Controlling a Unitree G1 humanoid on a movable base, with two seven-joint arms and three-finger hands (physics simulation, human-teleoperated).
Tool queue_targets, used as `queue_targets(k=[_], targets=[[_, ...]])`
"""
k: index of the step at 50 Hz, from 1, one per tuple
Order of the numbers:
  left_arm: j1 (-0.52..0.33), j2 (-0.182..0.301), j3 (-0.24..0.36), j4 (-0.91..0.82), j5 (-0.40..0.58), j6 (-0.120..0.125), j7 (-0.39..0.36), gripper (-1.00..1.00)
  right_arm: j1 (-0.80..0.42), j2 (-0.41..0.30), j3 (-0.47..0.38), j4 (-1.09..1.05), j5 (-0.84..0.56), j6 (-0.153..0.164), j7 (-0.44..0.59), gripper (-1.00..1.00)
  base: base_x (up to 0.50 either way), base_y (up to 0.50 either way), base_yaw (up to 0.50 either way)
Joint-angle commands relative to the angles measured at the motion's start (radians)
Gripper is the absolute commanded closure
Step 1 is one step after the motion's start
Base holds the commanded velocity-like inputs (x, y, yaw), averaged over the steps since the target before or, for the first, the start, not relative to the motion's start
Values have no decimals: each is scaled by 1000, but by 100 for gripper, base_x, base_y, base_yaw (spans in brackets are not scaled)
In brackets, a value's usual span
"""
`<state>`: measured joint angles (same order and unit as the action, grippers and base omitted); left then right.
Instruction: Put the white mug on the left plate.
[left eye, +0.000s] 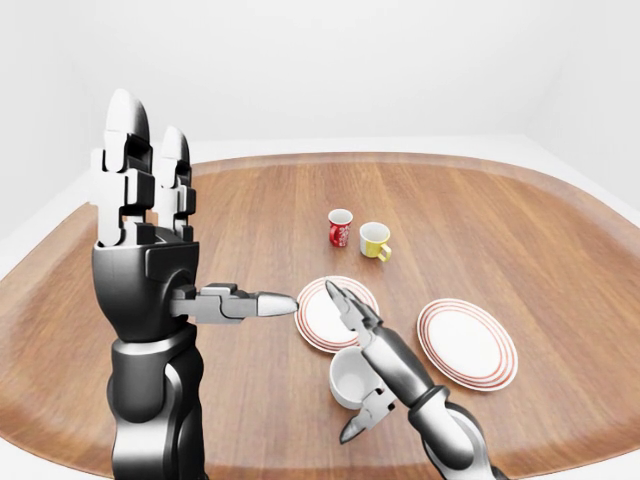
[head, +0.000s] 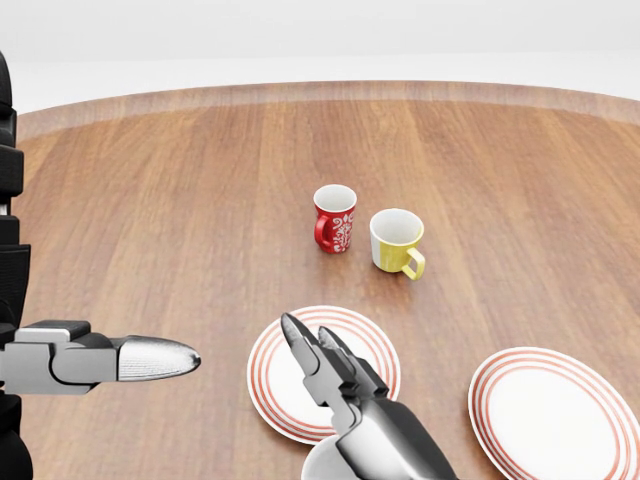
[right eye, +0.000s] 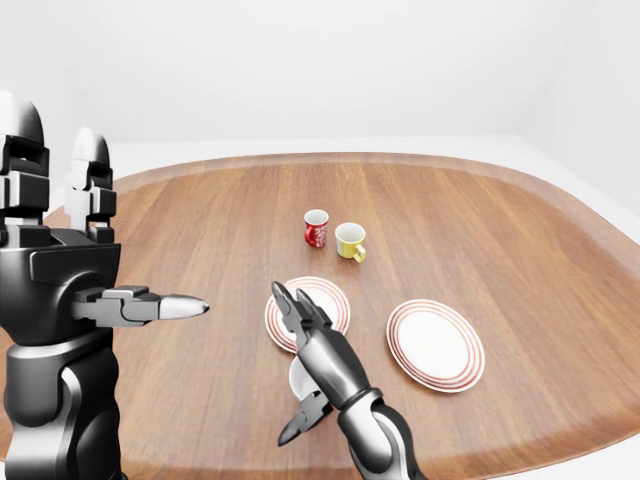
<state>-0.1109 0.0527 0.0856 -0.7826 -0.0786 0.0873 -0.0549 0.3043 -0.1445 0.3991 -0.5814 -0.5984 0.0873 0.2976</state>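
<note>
The white mug (left eye: 350, 378) stands upright on the wooden table, just below the left plate (left eye: 312, 320), a white plate with red rings. My right hand (left eye: 345, 365) reaches around the mug. Its straight fingers (left eye: 350, 310) point up over the left plate's lower edge, and its thumb (left eye: 358, 425) lies on the mug's near side. The hand is open, not closed on the mug. In the head view the mug (head: 322, 466) shows only at the bottom edge under that hand (head: 335, 385). My left hand (left eye: 180, 220) is raised at the left, open and holding nothing.
A second red-ringed plate (left eye: 467, 342) lies right of the mug. A red patterned mug (head: 335, 218) and a yellow mug (head: 397, 240) stand side by side above the left plate. The table's rounded rim (left eye: 560, 455) runs along the far side.
</note>
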Motion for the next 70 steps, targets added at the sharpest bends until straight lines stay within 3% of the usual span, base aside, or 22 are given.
queue_targets(k=[1,11,28,70], targets=[[2,-1,-3,3,2,0,-1,-98,-8,6,-1,68,-95,0,-4,-100,0,0,0],[5,-2,-4,5,4,0,-3,-98,-7,17,2,93,-220,0,12,-100,0,0,0],[3,-2,-4,-1,4,0,-3,-97,-101,71,-27,174,-279,0,93,-100,0,0,0],[7,-4,-8,-2,6,0,-3,-98,-105,87,-27,329,-435,0,59,-100,0,0,0]])
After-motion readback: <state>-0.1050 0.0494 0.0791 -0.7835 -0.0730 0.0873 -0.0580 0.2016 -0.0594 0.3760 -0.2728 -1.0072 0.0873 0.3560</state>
